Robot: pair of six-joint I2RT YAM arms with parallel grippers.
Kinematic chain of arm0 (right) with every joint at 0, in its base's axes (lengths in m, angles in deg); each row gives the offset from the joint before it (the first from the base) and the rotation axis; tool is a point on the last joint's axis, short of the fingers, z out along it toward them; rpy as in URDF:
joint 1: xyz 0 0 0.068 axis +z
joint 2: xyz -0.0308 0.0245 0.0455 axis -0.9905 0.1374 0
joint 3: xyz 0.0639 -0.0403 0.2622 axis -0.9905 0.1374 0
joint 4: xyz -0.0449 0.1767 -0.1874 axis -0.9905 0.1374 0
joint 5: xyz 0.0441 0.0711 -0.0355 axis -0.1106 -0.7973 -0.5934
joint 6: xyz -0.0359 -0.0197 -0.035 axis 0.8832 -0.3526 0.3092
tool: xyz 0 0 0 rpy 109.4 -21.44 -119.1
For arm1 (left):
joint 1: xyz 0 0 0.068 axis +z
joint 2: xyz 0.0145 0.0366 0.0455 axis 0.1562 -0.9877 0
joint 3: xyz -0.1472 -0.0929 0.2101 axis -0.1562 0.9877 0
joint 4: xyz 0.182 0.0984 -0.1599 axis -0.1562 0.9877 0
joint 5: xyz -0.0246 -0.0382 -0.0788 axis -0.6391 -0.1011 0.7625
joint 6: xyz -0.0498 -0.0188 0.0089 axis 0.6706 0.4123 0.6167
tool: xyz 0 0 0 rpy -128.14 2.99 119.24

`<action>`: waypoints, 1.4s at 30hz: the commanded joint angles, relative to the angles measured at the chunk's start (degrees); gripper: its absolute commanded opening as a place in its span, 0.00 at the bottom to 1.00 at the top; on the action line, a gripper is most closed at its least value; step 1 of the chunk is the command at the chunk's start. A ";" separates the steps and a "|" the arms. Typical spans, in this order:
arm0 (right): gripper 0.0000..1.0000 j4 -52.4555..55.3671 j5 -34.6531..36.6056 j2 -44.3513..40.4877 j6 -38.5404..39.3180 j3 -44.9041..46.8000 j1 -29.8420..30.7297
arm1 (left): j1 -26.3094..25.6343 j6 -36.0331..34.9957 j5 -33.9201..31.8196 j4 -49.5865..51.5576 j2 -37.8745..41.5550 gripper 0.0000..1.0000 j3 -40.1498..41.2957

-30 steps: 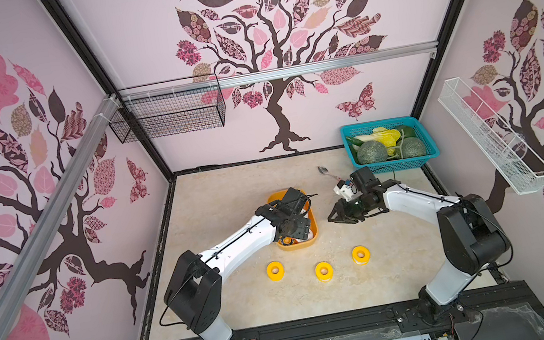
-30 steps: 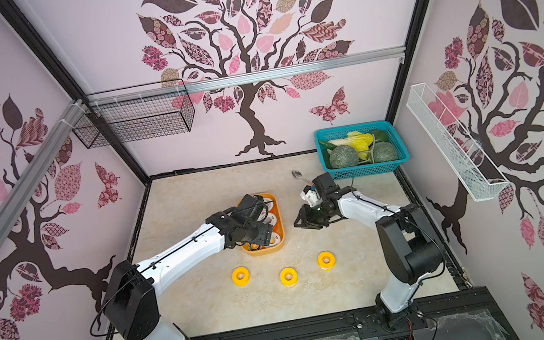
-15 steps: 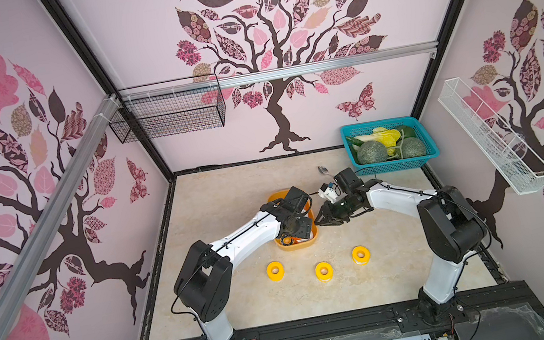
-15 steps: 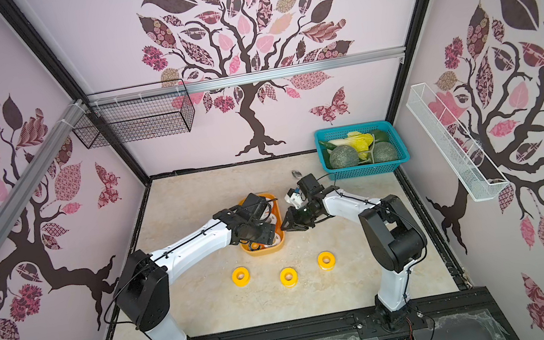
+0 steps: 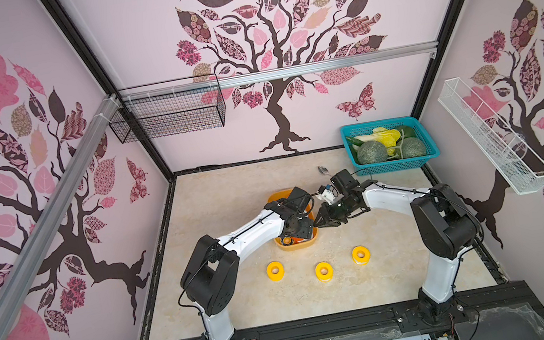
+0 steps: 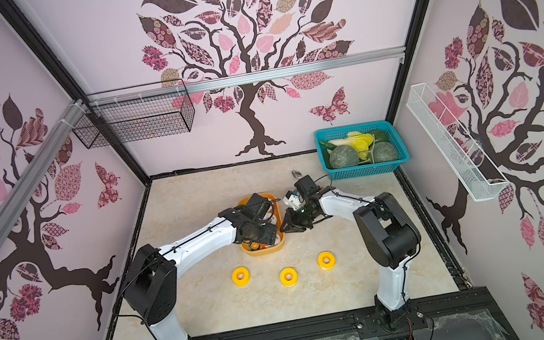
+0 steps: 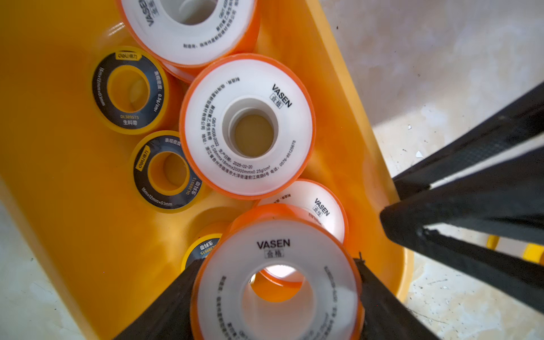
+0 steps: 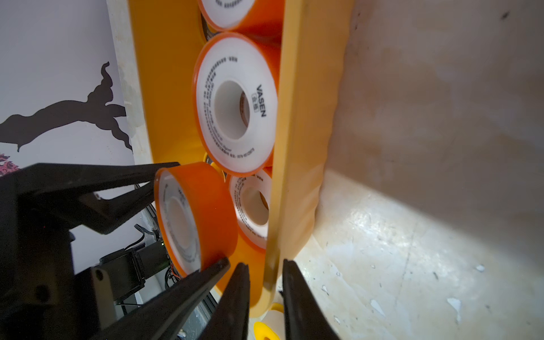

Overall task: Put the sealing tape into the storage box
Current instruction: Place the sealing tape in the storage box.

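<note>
Left gripper [image 7: 278,297] is clamped on an orange roll [image 7: 273,250] of sealing tape, one finger on each side of its rim and the white labelled face toward the wrist camera. The roll hangs over the end of the storage box [image 5: 297,246] nearest the robot's base, above the rolls already in there. Right gripper [image 8: 265,265] sits at the box's long wall on the right arm's side, one finger inside and one outside, with the rim between them. Its jaws stand narrow, but whether they actually pinch the wall can't be told; a sliver of gap shows on the inner side. The box sits mid-table [image 5: 229,192], between the two arms in both top views. Inside it are at least four white-faced orange rolls [image 7: 248,126], one mostly hidden under the far one, the middle one overlapping the edges of its neighbours. Three black-and-yellow rolls [image 7: 129,89] lie flat on the box floor, one mostly hidden under the held roll. Outside the box, three yellow rolls [image 5: 324,271] lie flat on the table in a loose row on the base side, apart from each other and from the box. A teal basket [image 5: 393,162] of vegetables sits in the far right corner, well apart from the box.
</note>
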 commanded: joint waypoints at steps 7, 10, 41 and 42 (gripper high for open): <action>0.23 -0.25 0.49 1.40 -0.49 -1.67 0.34 | 0.11 0.18 1.23 -0.73 -1.86 0.77 -1.77; 0.22 -0.22 0.57 1.45 -0.56 -1.72 0.36 | 0.13 0.29 1.67 -1.05 -1.99 0.78 -1.82; 0.22 0.68 1.18 0.96 -0.57 -1.85 0.38 | 0.17 1.85 4.64 -4.46 -1.72 0.83 -1.27; 0.21 0.75 1.31 0.96 -0.58 -1.85 0.34 | 0.17 1.85 4.66 -4.57 -1.71 0.83 -1.29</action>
